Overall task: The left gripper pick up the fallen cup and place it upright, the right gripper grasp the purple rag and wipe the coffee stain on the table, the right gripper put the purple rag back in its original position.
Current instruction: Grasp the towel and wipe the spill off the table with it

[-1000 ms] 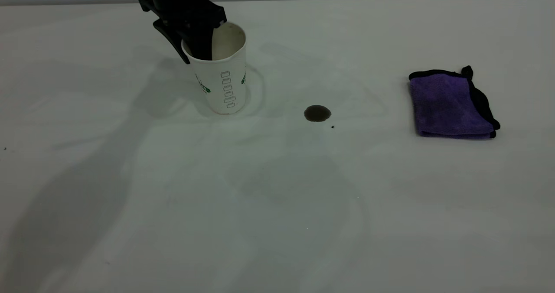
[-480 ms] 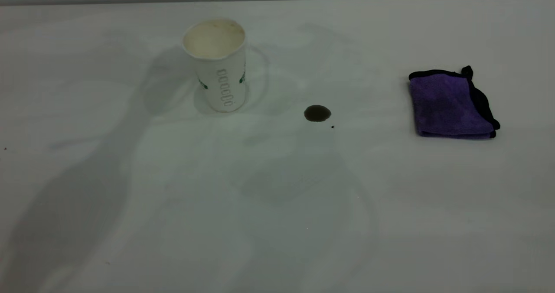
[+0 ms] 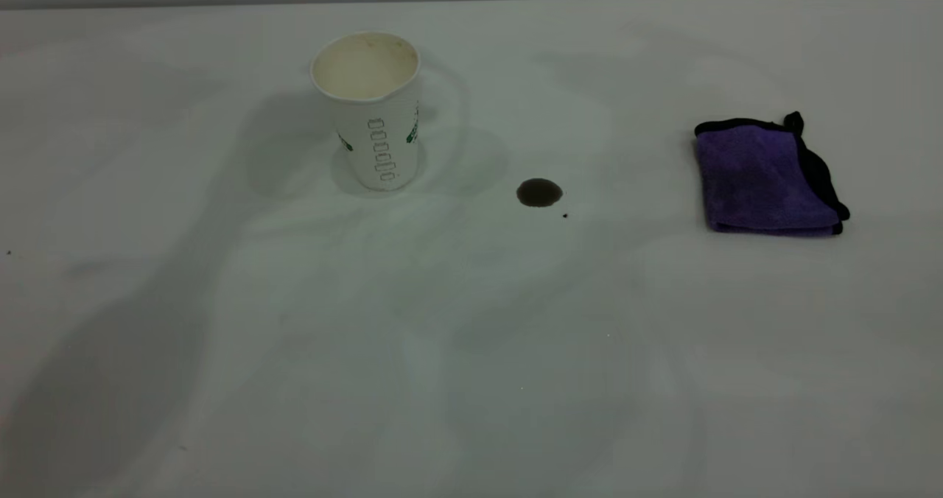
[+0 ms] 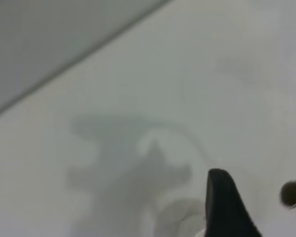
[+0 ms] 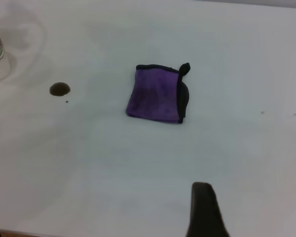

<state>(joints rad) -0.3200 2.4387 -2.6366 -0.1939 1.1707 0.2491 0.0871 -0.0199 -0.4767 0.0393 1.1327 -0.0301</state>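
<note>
The cup (image 3: 374, 107) stands upright on the table (image 3: 295, 336) — stain (image 3: 539, 192) between it and the rag (image 3: 766, 177). My left fingers (image 4: 224, 202) are spread apart, empty; my right gripper is open and empty.

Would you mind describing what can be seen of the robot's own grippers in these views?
Very little shows. In the exterior view neither arm appears. The left wrist view shows one matte black finger of the left gripper, rounded at its tip, with a sliver of the other at the frame edge. The right wrist view shows one similar blunt black finger of the right gripper. No cables or markings are visible.
</note>
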